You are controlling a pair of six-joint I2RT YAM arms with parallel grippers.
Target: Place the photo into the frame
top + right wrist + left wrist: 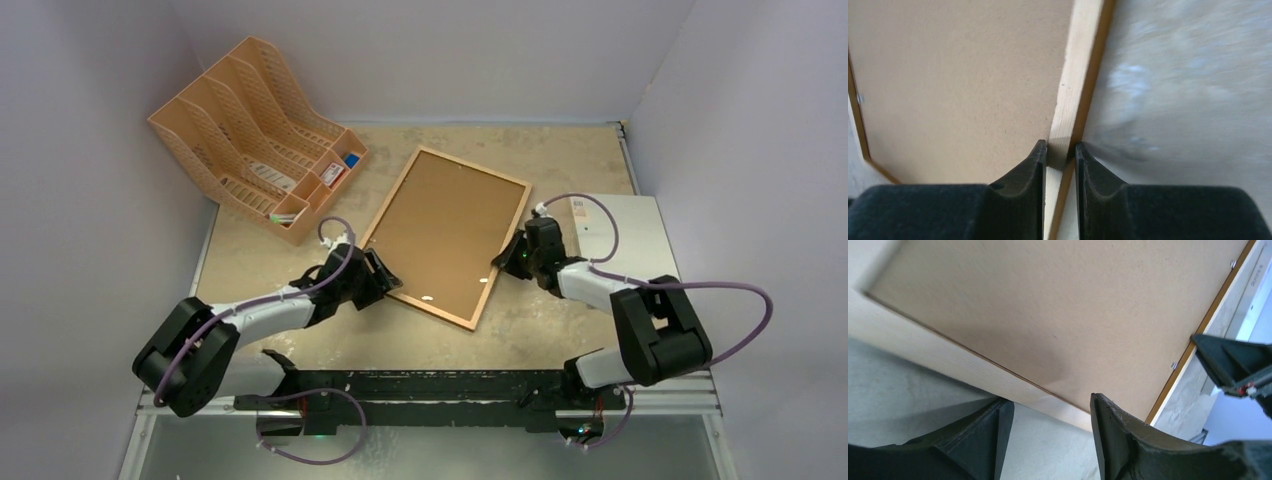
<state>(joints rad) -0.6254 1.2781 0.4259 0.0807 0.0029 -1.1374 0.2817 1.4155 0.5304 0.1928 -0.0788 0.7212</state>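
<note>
The frame (476, 167) lies back side up, set diagonally on the table, with its brown fibreboard backing panel (445, 230) in it. My right gripper (505, 258) is shut on the frame's right rail (1083, 60), one finger on each side of the pale wood. My left gripper (385, 275) is open at the frame's left edge; its fingertips reach the pale rail (948, 357), which runs across between them. The left gripper (1050, 402) and the right gripper (1060, 147) each show in their own wrist views. The photo is not in view.
An orange-tan file rack (250, 130) stands at the back left. A stiff pale white sheet (625, 225) with a small sticker lies at the right, under my right arm. Walls close in the table at the back and on both sides.
</note>
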